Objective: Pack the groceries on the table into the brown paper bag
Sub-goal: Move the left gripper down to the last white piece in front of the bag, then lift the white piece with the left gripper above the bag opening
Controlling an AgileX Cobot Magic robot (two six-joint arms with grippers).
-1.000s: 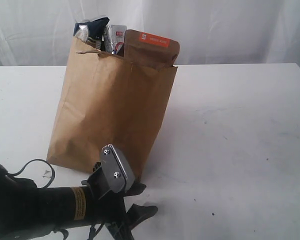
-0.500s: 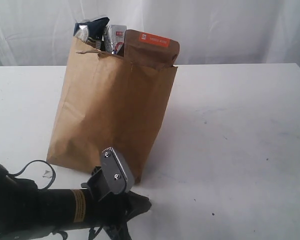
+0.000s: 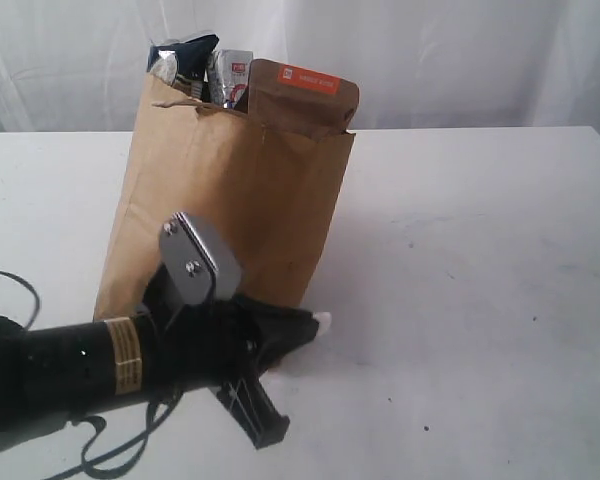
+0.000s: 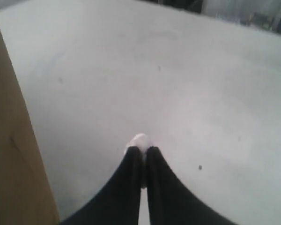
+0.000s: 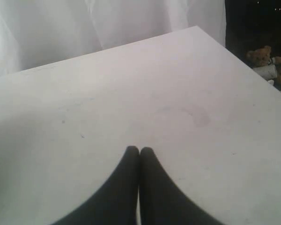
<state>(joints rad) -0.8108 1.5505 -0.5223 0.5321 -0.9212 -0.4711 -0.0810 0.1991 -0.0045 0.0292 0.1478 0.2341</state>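
The brown paper bag (image 3: 230,220) stands upright on the white table (image 3: 480,250); its wall (image 4: 9,154) fills one side of the left wrist view. Out of its top stick the orange-labelled brown pouch (image 3: 305,95), a dark packet (image 3: 180,55) and a silver-white pack (image 3: 230,72). My left gripper (image 3: 315,322) (image 4: 144,151) hangs just off the bag's lower front corner, shut on a small white pebble-like bit (image 3: 323,321) (image 4: 138,140) that pokes out past the fingertips. My right gripper (image 5: 139,151) is shut and holds nothing, over bare tabletop; the exterior view does not show it.
White curtains (image 3: 460,60) hang behind the table. The left arm's black cable (image 3: 20,285) loops at the lower left. In the right wrist view the table's corner edge (image 5: 210,35) drops to a dark area with clutter (image 5: 264,61).
My left gripper went from open to shut low on the table, then rose toward the bag with the white bit between its tips. The bag and its contents stayed put.
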